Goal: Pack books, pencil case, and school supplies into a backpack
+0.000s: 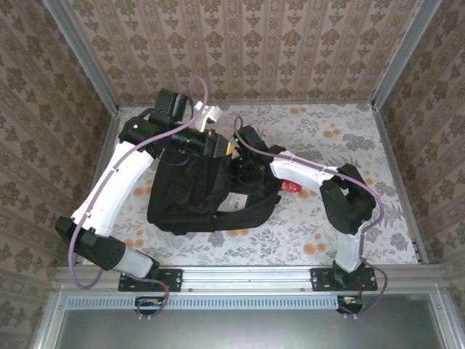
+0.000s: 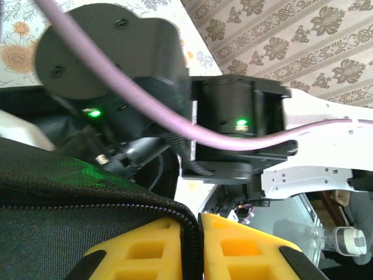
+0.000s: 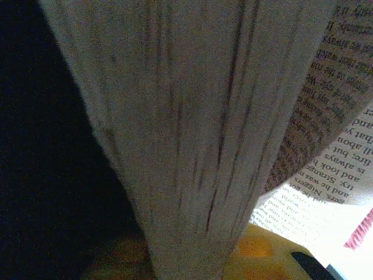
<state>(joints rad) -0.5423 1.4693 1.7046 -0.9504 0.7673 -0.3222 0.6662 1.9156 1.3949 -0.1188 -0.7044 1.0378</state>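
Observation:
The black backpack [image 1: 192, 196] lies mid-table. My left gripper [image 2: 195, 220] is shut on its zipped opening edge [image 2: 116, 207] and holds it up at the bag's far end [image 1: 212, 143]. My right gripper [image 3: 186, 265] is shut on a book [image 3: 192, 128]. The book's grey page block faces the camera, and loose printed pages [image 3: 326, 169] fan out to the right. In the top view this gripper [image 1: 241, 154] sits at the bag's opening. A small red book [image 1: 290, 186] lies on the table under the right arm. The pencil case and the school supplies are out of view.
The floral tabletop [image 1: 327, 138] is walled by patterned panels on three sides, with metal rails at the left [image 1: 109, 145] and right [image 1: 396, 174]. In the left wrist view the right arm's black wrist housing [image 2: 233, 125] sits close above the bag edge.

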